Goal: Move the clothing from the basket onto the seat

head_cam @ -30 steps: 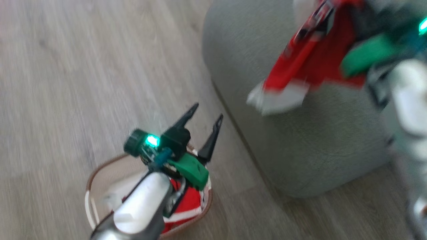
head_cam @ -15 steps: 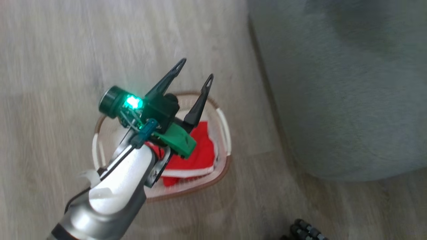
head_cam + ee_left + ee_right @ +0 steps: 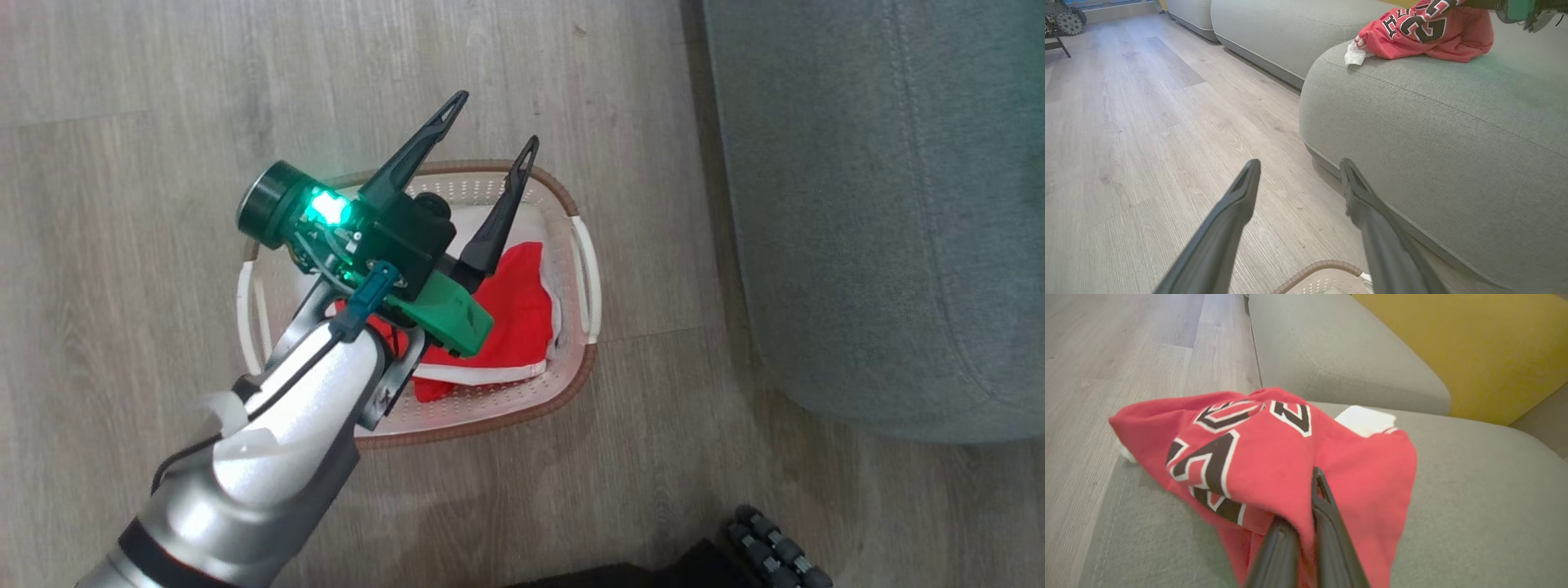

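The cream basket [image 3: 581,385] stands on the floor with red clothing [image 3: 516,322] trimmed in white inside it. My left gripper [image 3: 494,121] hovers above the basket's far side, open and holding nothing; its fingers [image 3: 1248,175] point over the basket rim [image 3: 1318,267] toward the seat [image 3: 1433,122]. A red jersey [image 3: 1274,457] with black letters lies bunched on the grey-green seat [image 3: 1474,498]. My right gripper [image 3: 1306,506] is shut on its fabric, one finger partly under the cloth. The same jersey [image 3: 1433,34] shows near the seat's corner.
Pale wood floor [image 3: 122,204] surrounds the basket, and the seat [image 3: 882,204] rises just to its right. A second grey cushion [image 3: 1339,355] and a yellow back cushion [image 3: 1474,347] lie beyond. A dark wheeled part [image 3: 775,547] sits at the bottom edge.
The head camera has swung down and left, so the basket now sits mid-view and the jersey with the right arm has left it. The left gripper stays open over the basket.
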Tool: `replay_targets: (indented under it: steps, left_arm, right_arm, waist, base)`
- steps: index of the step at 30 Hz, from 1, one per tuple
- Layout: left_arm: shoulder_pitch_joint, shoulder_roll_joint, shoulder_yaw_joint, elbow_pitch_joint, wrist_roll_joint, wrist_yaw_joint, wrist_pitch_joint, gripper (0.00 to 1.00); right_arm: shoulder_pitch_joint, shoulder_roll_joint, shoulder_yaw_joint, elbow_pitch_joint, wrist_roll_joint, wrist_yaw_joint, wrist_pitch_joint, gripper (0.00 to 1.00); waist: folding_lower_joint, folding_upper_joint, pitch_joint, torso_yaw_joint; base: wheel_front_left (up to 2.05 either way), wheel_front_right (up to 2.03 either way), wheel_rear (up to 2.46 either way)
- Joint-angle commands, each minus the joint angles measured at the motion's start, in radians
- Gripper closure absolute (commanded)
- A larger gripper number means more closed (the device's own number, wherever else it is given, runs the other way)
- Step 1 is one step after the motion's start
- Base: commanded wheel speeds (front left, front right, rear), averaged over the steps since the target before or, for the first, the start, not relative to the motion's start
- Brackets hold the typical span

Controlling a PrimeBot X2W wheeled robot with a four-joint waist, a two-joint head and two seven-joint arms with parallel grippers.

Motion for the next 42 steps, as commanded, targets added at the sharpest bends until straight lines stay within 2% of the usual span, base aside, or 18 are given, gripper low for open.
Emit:
replay_targets:
  steps: [1, 2, 3, 4, 12, 21, 32, 42]
  left_arm:
    - [-0.014, 0.022, 0.024, -0.034, 0.003, 0.006, 0.001, 0.0]
    - [-0.013, 0.025, 0.025, -0.032, 0.003, 0.008, 0.001, 0.0]
    - [-0.011, 0.028, 0.026, -0.031, 0.001, 0.008, 0.002, 0.0]
    - [-0.009, 0.029, 0.025, -0.03, 0.0, 0.009, 0.002, 0.0]
    - [0.012, 0.031, 0.028, -0.007, -0.019, 0.017, -0.012, 0.0]
    - [0.042, 0.013, 0.054, 0.051, -0.07, 0.031, -0.069, 0.0]
    - [0.154, -0.022, 0.13, 0.136, -0.161, 0.067, -0.13, 0.0]
    - [0.313, -0.024, 0.215, 0.125, -0.19, 0.1, -0.137, 0.0]
  right_arm:
    - [-0.005, 0.0, -0.007, -0.034, -0.012, 0.0, -0.013, 1.0]
    - [0.004, 0.013, -0.01, -0.034, -0.014, 0.0, -0.013, 0.77]
    - [0.011, 0.026, -0.014, -0.034, -0.011, 0.0, -0.014, 0.29]
    - [0.018, 0.035, -0.016, -0.041, -0.007, 0.0, -0.014, 0.0]
    - [0.119, 0.075, 0.042, -0.135, 0.036, 0.0, -0.014, 0.0]
    - [0.302, 0.087, 0.131, -0.318, 0.149, 0.0, -0.015, 0.0]
    - [0.462, 0.172, 0.233, -0.47, 0.224, 0.0, -0.015, 0.0]
    - [0.635, 0.246, 0.29, -0.562, 0.248, 0.0, -0.015, 0.0]
  waist:
    - [-0.0001, 0.0, 0.001, -0.01]
    - [-0.0001, 0.0, 0.0, -0.016]
    - [-0.0001, 0.0, -0.002, -0.022]
    - [-0.0001, 0.0, -0.003, -0.027]
    - [-0.0001, 0.0, -0.04, -0.053]
    - [-0.0001, 0.0, -0.155, -0.054]
    - [-0.0001, 0.0, -0.368, 0.011]
    - [-0.0001, 0.0, -0.518, 0.09]
  base:
    - [0.0, 0.0, 0.0]
    - [0.0, 0.0, 0.0]
    - [0.0, 0.0, 0.0]
    - [0.0, 0.0, 0.0]
    - [0.0, 0.0, 0.0]
    - [0.0, 0.0, 0.0]
    - [0.0, 0.0, 0.0]
    - [0.0, 0.0, 0.0]
